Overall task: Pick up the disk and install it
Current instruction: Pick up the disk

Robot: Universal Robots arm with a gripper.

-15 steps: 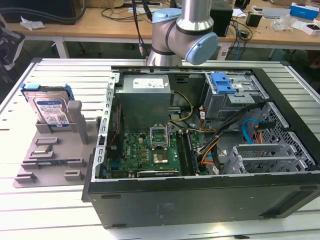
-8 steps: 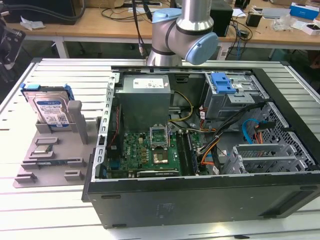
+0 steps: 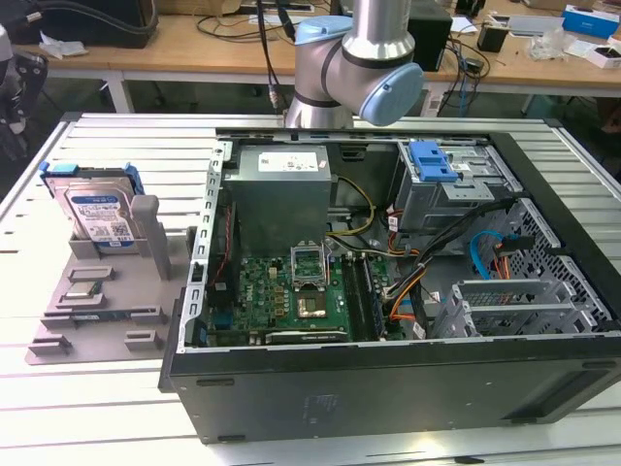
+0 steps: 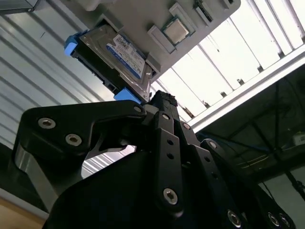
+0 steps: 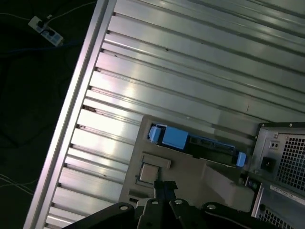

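Note:
The disk (image 3: pixel 97 209) is a silver hard drive with a white-and-blue label and blue side rails. It stands on edge in a slot of the grey holder (image 3: pixel 107 316), at the exterior view's left. Both wrist views show it from above: the label face in the second wrist view (image 4: pixel 114 55), the thin top edge in the first wrist view (image 5: pixel 200 143). My gripper (image 4: pixel 162 98) (image 5: pixel 163 187) hangs well above the holder, apart from the disk, its black fingers shut together on nothing.
An open computer case (image 3: pixel 388 379) lies on the slatted metal table (image 3: pixel 146 146); a drive cage with a blue clip (image 3: pixel 432 160) sits at its far side. A small square processor chip (image 3: pixel 82 288) (image 4: pixel 175 31) rests on the holder. The arm's base (image 3: pixel 349 68) stands behind the case.

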